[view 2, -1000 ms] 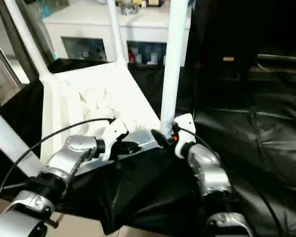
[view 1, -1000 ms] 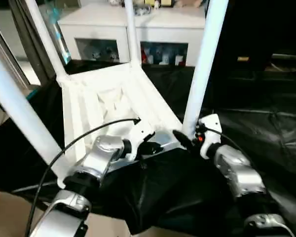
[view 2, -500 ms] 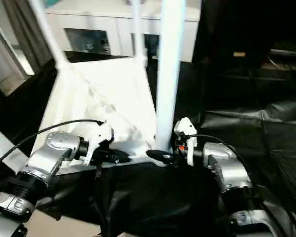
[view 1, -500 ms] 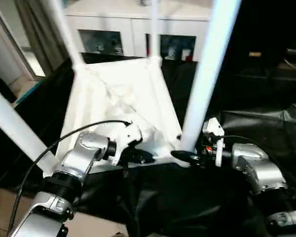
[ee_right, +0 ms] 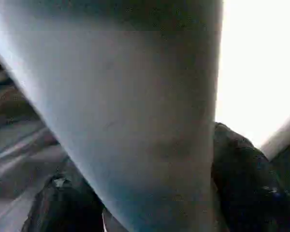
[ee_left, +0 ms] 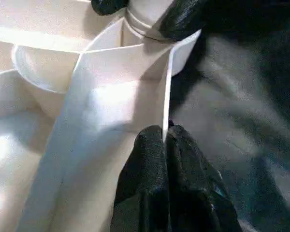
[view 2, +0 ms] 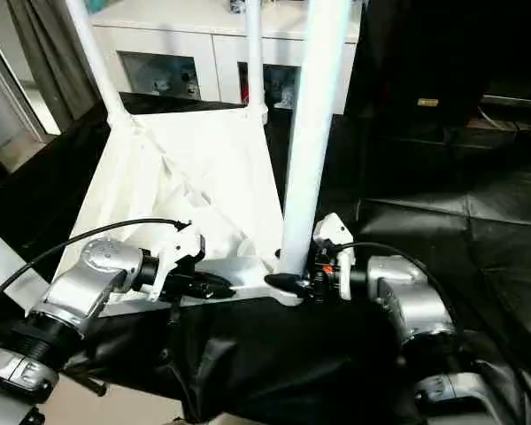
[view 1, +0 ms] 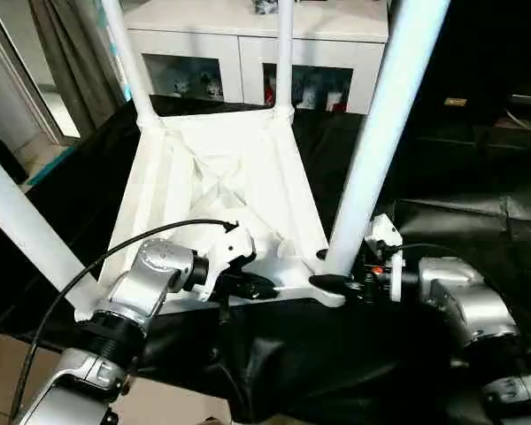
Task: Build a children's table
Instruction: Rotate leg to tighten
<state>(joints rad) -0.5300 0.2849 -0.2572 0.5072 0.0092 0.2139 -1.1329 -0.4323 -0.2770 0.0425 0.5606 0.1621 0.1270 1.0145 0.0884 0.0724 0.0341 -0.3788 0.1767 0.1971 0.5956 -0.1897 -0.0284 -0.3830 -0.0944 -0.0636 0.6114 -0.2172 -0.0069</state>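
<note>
I see the table (view 1: 221, 186) lying upside down on the sheet (view 1: 442, 221), legs pointing up — one leg (view 1: 380, 133) rises at the near right corner, another (view 1: 22, 221) at the near left, two more at the far corners. My left gripper (ee_left: 165, 140) sits at the table's near edge, pinched on its rim. My right gripper (view 1: 332, 270) is just to the right, its fingers either side of the near right leg's base. Behind the table stands a cabinet (view 1: 248, 35); a curtain (view 1: 66, 53) hangs at far left.
</note>
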